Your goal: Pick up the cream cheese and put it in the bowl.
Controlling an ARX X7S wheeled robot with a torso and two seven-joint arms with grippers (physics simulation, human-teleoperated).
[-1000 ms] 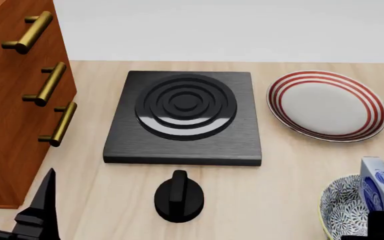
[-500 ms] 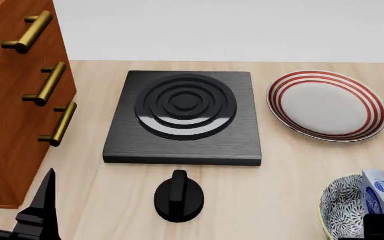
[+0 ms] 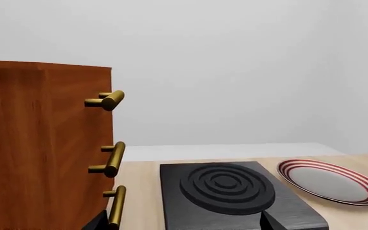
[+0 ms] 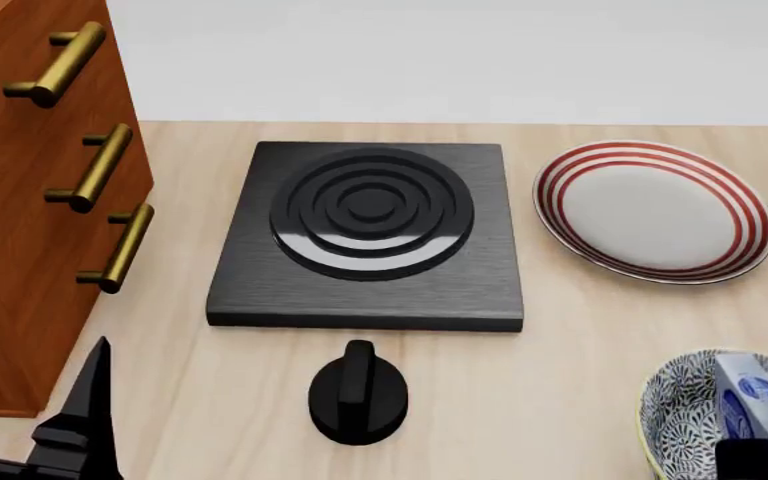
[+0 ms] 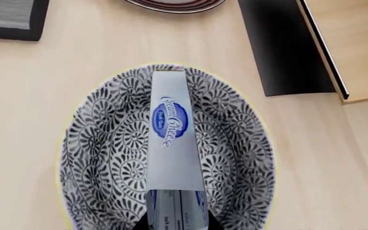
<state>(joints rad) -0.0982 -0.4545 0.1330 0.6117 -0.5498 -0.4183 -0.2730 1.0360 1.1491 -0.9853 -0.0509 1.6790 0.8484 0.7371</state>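
The cream cheese (image 5: 173, 139), a silver-grey box with a blue oval label, is down inside the blue-and-white patterned bowl (image 5: 101, 158). In the head view the box (image 4: 755, 393) sits in the bowl (image 4: 684, 410) at the lower right. My right gripper (image 5: 176, 223) is shut on the near end of the cream cheese, with a dark finger on each side of it. My left gripper (image 4: 37, 400) hangs at the lower left by the drawer cabinet; its two dark fingertips (image 3: 273, 221) stand wide apart with nothing between them.
A black stove plate (image 4: 371, 235) lies mid-table with a black knob (image 4: 357, 392) in front. A red-striped white plate (image 4: 654, 208) sits at the back right. A wooden drawer cabinet (image 4: 31, 200) with brass handles stands left. A dark slab (image 5: 286, 48) lies beside the bowl.
My right gripper has lowered the cream cheese from above the bowl's rim down into the bowl. The left arm has not moved.
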